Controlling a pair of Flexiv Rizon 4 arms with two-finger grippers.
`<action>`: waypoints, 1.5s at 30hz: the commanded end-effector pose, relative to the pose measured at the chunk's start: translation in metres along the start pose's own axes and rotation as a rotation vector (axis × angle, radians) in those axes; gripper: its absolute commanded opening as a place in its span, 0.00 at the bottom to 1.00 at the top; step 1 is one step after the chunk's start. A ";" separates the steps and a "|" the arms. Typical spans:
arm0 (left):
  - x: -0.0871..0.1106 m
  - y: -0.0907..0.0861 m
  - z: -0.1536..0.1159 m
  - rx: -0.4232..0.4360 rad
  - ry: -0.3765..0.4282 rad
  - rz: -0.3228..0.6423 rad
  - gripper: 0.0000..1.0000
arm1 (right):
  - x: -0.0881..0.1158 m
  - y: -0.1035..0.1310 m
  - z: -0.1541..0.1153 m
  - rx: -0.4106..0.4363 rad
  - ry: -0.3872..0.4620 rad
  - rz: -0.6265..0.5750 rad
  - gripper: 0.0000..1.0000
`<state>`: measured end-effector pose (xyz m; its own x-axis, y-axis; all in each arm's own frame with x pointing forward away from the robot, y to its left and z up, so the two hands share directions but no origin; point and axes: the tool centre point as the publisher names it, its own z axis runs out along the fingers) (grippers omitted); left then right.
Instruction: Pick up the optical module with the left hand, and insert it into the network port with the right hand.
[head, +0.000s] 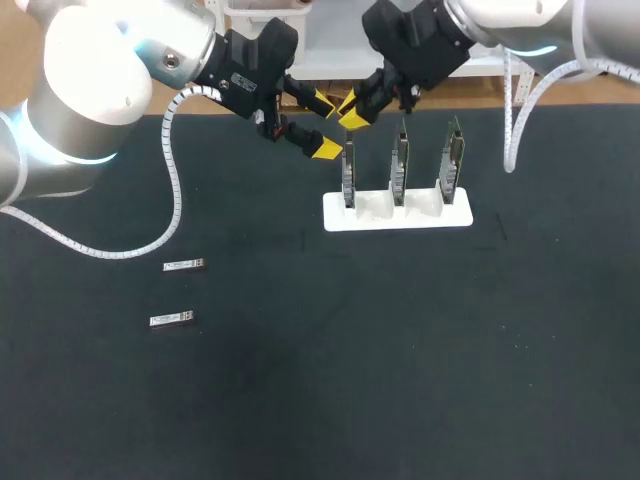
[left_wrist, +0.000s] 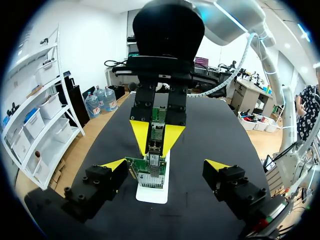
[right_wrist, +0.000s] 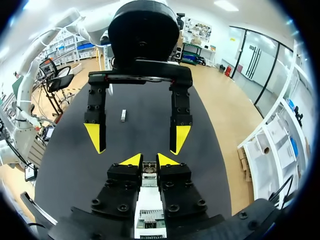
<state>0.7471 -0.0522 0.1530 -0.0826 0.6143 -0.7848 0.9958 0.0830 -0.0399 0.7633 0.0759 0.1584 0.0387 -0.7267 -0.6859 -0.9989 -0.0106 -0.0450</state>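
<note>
Right claw (right_wrist: 148, 160) is clenched on the small silver metal optical module (right_wrist: 149, 176), holding it end-on at the upper edge of the end green circuit card (head: 348, 178), the one nearest the left arm. The card stands upright in the white plastic three-slot stand (head: 445, 216).

Left claw (head: 322, 126) is released and empty, its fingers spread to either side of that card without touching it, just beside the right claw.

Progress, as I read it:
- Pick-up and pass to the right arm look done, since only the right claw holds the module.
- Insertion is the live step. In the left wrist view the module lines up with the metal network port (left_wrist: 155, 162) on the card. I can't tell whether it's seated, partly in, or only at the mouth.
- Left to do: push home if it isn't, release the right claw, back both arms off.

Two more slim silver modules (head: 185, 265) (head: 171, 319) lie flat on the black desk (head: 400, 380), well apart from the stand. The other two cards look unpopulated, though I can't be sure.
</note>
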 end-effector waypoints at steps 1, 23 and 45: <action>-0.001 -0.001 0.000 -0.003 0.006 -0.004 1.00 | 0.002 -0.003 0.003 -0.008 0.003 0.002 0.00; -0.001 -0.001 0.000 -0.003 0.006 -0.004 1.00 | 0.001 -0.006 -0.012 0.040 -0.037 0.044 1.00; -0.001 -0.001 0.000 -0.003 0.006 -0.004 1.00 | 0.024 -0.010 -0.028 0.047 -0.139 0.183 0.00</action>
<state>0.7471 -0.0522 0.1530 -0.0826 0.6142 -0.7848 0.9958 0.0830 -0.0398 0.7724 0.0398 0.1639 -0.1394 -0.6164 -0.7750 -0.9868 0.1518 0.0568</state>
